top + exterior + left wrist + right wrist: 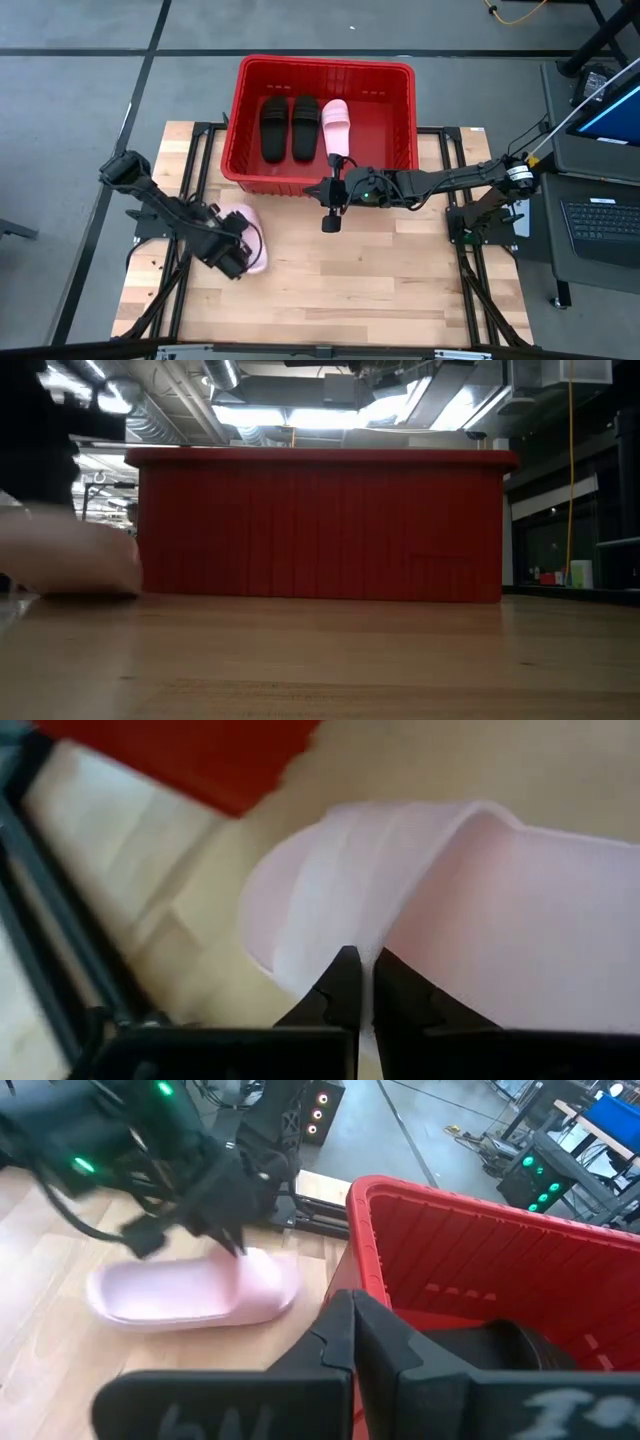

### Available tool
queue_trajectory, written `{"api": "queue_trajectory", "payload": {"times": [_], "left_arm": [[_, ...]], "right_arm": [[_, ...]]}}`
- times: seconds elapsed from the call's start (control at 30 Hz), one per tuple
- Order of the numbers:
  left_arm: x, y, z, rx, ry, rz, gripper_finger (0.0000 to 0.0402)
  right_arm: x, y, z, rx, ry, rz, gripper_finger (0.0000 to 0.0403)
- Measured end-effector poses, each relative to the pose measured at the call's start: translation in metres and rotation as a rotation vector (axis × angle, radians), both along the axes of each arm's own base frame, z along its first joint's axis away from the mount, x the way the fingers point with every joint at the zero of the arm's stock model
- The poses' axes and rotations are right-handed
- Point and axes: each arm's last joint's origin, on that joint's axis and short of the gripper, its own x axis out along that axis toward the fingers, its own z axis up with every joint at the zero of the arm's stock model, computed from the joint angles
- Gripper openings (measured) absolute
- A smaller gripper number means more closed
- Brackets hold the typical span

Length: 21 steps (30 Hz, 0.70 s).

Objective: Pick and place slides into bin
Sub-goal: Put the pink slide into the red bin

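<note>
The red bin (pixel 400 110) stands at the table's far middle. In it lie two black slides (pixel 288 127) and one pale pink slide (pixel 336 126), soles down on its floor. Another pink slide (pixel 254 232) hangs just above the table left of centre; it also shows in the right wrist view (pixel 190 1295) and the low view (pixel 70 560). My left gripper (pixel 236 256) is shut on this slide. My right gripper (pixel 333 205) is shut and empty, just in front of the bin's near wall (pixel 400 1260). My left gripper pinches the pink slide's strap at its edge (pixel 395 925) between its two fingers (pixel 340 982), which stand almost together. It comes slanting down from the table's left side. The slide's sole (pixel 150 1315) is a little off the table.
The bin's thick rim (pixel 320 182) stands between the held slide and the bin's floor. Bare wooden tabletop (pixel 380 290) lies at the near middle and right. Black frame rails (pixel 200 150) run along the table's left and right sides.
</note>
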Motion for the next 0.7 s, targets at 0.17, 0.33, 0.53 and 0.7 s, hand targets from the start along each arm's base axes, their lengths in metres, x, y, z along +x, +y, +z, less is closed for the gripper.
{"api": "queue_trajectory", "payload": {"times": [0.17, 0.33, 0.53, 0.7], "left_arm": [[0.007, -0.021, 0.022, -0.057, -0.081, -0.062, 0.0004], [0.016, -0.031, 0.042, -0.042, -0.195, -0.088, 0.0004], [0.028, -0.031, 0.064, 0.050, -0.289, -0.150, 0.0004], [0.040, -0.032, 0.090, 0.133, -0.337, -0.235, 0.0004]], "right_arm": [[0.000, 0.000, 0.000, -0.021, 0.004, 0.008, 0.0005], [-0.005, 0.004, 0.007, -0.023, -0.014, 0.022, 0.0005], [-0.016, 0.016, 0.021, -0.019, -0.058, 0.059, 0.0005], [-0.022, 0.030, 0.038, -0.030, -0.094, 0.105, 0.0005]]}}
